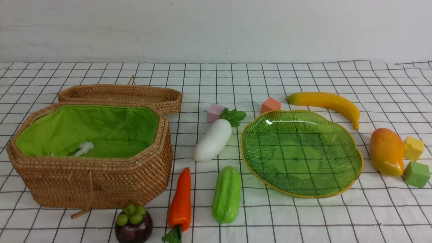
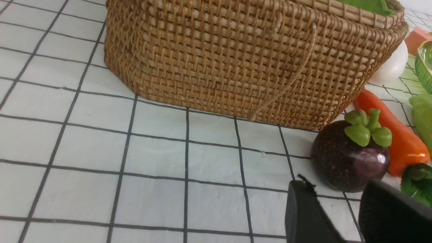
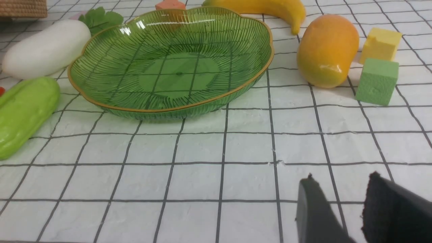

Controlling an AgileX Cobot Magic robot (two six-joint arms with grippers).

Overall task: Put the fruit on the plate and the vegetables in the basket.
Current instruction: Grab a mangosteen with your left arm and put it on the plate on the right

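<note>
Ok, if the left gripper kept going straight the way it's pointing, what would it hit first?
Probably the mangosteen: it sits just ahead of the left gripper, in line with the gap between its open jaws, with nothing in between. Exact depth is unclear.

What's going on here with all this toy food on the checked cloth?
Nothing has been picked up yet. The plate and the basket hold no food. The banana, mango, mangosteen, radish, carrot and gourd all lie on the cloth. The left gripper is close to the mangosteen and the right gripper faces the plate. Both are open and empty.
</note>
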